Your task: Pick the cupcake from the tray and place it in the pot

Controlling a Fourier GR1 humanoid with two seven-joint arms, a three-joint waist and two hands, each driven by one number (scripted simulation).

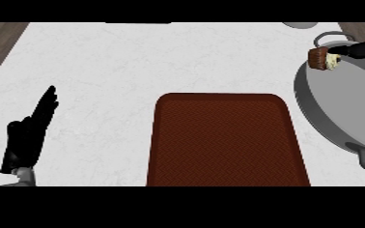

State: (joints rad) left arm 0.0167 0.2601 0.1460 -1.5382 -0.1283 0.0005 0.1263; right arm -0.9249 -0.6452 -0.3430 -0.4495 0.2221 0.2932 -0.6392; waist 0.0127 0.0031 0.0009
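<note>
The white marbled counter [107,67] filled nearly the whole view, with strips of dark wood showing at its 10 and 2 o'clock corners. The brown tray [227,140] lay flat on it at 6 o'clock from the centre, its long side running away from the robot and its woven-patterned floor bare. The grey pot [321,101] sat at 3 o'clock, just beside the tray's right edge and partly cut off by the view's edge. One loop handle showed at the pot's 12 o'clock end and a darker one at its 5 o'clock end.

The left hand [25,135] stood at 8 o'clock near the view's edge, well apart from the tray. It was open, fingers straight and pointing up toward 1 o'clock, and held nothing.

The cupcake [322,59] was at 2 o'clock, over the pot's far rim and off the tray. It was tipped on its side, brown wrapper toward 9 o'clock and pale frosting toward 3 o'clock. The right hand [353,51] came in from the 3 o'clock edge, only its dark fingers showing, closed on the cupcake's frosted end.

A small grey object [299,24] lay cut off at 1 o'clock.
</note>
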